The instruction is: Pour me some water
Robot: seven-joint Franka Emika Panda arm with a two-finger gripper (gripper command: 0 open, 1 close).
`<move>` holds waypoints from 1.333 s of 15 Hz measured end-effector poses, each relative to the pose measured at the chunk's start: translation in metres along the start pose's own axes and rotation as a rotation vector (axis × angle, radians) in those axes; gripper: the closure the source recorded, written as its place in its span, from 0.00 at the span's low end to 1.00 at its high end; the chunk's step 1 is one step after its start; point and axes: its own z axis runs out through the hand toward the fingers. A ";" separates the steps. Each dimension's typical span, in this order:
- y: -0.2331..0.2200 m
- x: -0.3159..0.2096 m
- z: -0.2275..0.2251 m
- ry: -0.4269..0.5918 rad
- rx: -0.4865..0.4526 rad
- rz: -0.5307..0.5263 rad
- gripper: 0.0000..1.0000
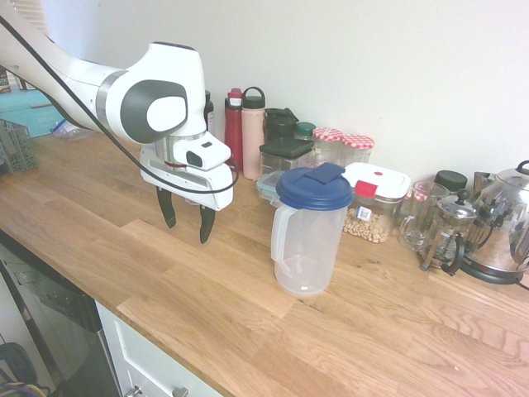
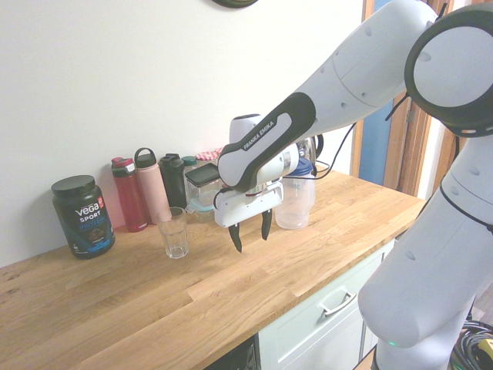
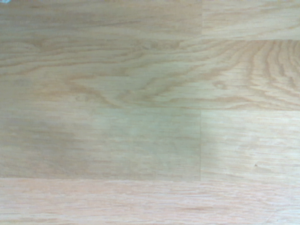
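A clear plastic pitcher (image 1: 309, 240) with a dark blue lid stands upright on the wooden counter (image 1: 248, 306); in the second exterior view the pitcher (image 2: 295, 202) shows partly behind the arm. An empty drinking glass (image 2: 174, 233) stands on the counter to the gripper's other side. My gripper (image 1: 187, 222) hangs open above the bare wood, fingers pointing down, a hand's width from the pitcher, holding nothing. The same gripper (image 2: 250, 231) sits between glass and pitcher. The wrist view shows only wood grain.
Along the wall stand a red bottle (image 1: 235, 128), a pink bottle (image 1: 253, 131), black-lidded containers (image 1: 285, 157), jars (image 1: 357, 150), a white-lidded box (image 1: 374, 203), a French press (image 1: 450, 231) and a kettle (image 1: 508, 223). A black protein tub (image 2: 82, 216) stands at the far end.
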 end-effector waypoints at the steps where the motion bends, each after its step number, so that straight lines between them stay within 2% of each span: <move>1: 0.000 0.000 0.001 -0.004 0.001 0.004 0.00; 3: -0.001 0.000 -0.007 0.000 0.012 0.017 0.00; 6: 0.004 0.001 -0.075 0.071 0.042 0.011 0.00; 9: 0.042 0.009 -0.157 0.160 0.114 0.051 0.00; 12: 0.096 0.026 -0.199 0.238 0.183 0.092 0.00; 15: 0.138 0.035 -0.205 0.252 0.200 0.099 0.00; 20: 0.191 0.055 -0.162 0.264 0.207 0.062 0.00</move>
